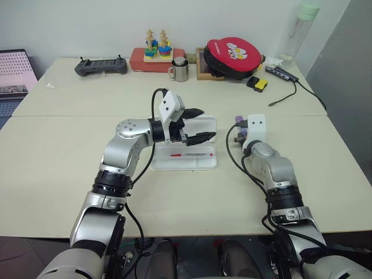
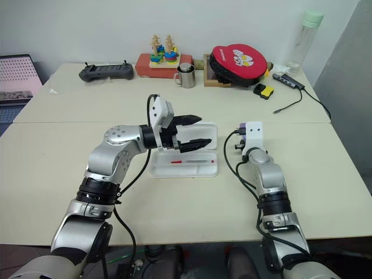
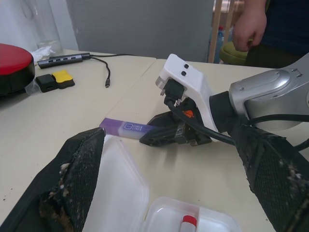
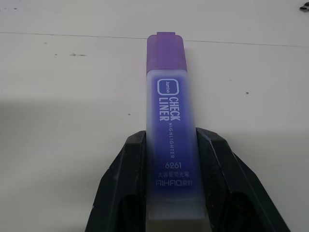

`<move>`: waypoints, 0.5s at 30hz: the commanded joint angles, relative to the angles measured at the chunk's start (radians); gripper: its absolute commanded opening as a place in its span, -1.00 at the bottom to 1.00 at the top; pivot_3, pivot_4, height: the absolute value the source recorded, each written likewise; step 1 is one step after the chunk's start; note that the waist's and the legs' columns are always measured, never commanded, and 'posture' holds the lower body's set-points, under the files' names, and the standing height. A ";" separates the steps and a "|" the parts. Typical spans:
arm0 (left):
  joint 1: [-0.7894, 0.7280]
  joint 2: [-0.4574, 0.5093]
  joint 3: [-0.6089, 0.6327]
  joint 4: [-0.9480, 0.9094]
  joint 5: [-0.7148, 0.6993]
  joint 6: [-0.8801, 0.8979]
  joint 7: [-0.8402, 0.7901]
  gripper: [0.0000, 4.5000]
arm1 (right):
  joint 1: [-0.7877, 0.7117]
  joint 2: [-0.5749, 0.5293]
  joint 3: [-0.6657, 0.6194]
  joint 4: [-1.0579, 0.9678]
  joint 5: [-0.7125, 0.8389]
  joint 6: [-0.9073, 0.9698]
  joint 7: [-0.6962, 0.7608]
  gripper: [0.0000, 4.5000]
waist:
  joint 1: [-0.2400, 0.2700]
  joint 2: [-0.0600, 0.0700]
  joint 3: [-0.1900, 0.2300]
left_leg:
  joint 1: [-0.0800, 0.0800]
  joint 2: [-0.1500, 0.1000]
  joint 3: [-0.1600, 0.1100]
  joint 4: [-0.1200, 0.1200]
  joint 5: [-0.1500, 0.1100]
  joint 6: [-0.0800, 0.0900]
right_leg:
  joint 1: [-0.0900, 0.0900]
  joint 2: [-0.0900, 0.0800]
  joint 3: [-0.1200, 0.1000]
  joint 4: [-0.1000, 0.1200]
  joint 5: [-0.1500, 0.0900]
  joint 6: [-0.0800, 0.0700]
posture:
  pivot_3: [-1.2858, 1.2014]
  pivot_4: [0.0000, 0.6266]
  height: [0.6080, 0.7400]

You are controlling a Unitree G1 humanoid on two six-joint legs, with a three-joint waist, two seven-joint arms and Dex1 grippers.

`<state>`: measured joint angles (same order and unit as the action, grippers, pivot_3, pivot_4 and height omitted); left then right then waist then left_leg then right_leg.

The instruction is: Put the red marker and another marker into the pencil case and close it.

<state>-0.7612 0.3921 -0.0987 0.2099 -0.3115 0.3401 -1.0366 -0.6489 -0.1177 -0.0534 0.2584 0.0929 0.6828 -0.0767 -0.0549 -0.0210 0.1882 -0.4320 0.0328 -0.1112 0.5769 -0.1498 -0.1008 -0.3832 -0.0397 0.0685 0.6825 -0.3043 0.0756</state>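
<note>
The pencil case (image 1: 204, 165) lies open in the middle of the table, its lid (image 3: 120, 188) folded back. The red marker (image 1: 189, 154) lies inside its tray. My left gripper (image 1: 206, 124) hovers over the lid, pointing right, open and empty. To the right of the case, the purple marker (image 4: 169, 96) rests on the table. My right gripper (image 4: 171, 137) is shut on its rear half, one finger pressed against each side. The marker's cap end (image 1: 238, 120) sticks out beyond the right wrist.
Along the table's far edge sit a black controller (image 1: 100, 67), a stacking toy (image 1: 157, 52), a metal mug (image 1: 180, 70), a red round bag (image 1: 232, 53), a yellow-black object (image 1: 257, 84), a cabled hub (image 1: 282, 72) and a bottle (image 1: 303, 29). A person's hand (image 3: 251, 24) shows beyond the table.
</note>
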 commanded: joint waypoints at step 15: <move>0.311 0.366 0.175 -0.249 -0.140 0.117 -0.153 1.00 | 0.020 -0.291 0.177 -0.564 0.315 -0.094 0.772 -0.51 | -0.027 0.002 0.001 | 0.001 0.001 0.001 -0.003 0.000 0.000 | -0.001 0.000 0.000 0.000 -0.001 -0.001 | 0.03 -0.52 1.00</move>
<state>-0.4459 0.7321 0.0624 -0.0213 -0.4570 0.4891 -1.1730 -0.6077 -0.3963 0.0975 -0.2607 0.3770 0.5519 0.6410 -0.0823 -0.0194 0.1891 -0.4313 0.0336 -0.1105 0.5744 -0.1500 -0.1006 -0.3843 -0.0395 0.0688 0.6819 -0.3052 0.0745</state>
